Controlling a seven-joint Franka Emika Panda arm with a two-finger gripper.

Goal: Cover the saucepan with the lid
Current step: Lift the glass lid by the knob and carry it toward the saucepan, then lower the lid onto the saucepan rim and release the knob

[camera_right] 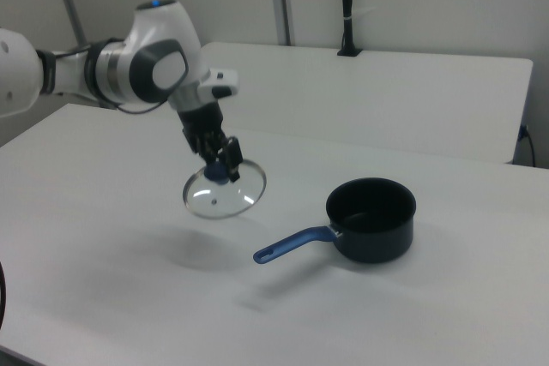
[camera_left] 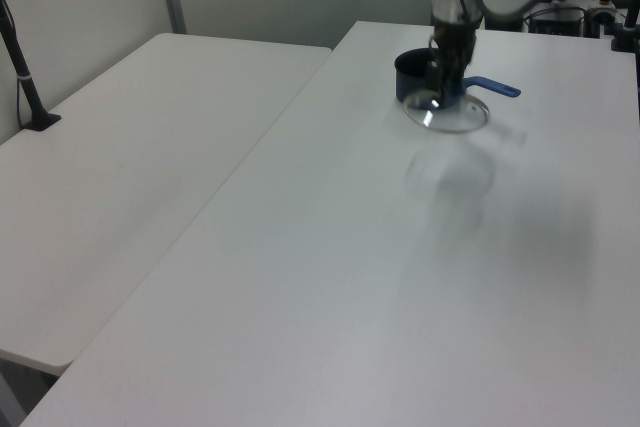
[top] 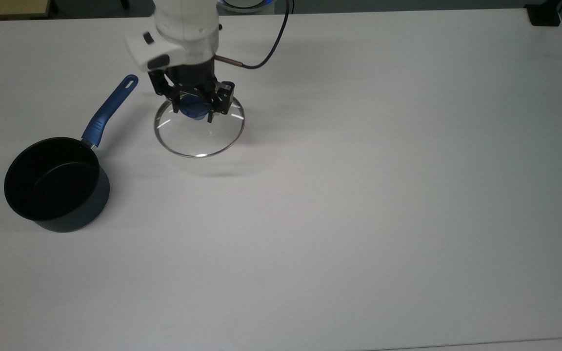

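Gripper (top: 194,105) clamped on the lid (top: 199,129) knob, lid airborne; I see the saucepan (top: 55,183) lower-left of it in the top view, handle pointing toward the lid.

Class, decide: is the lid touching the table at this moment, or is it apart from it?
Apart. In the right view the lid hangs from the gripper, tilted, well above the table, with its shadow lying separately on the surface below.
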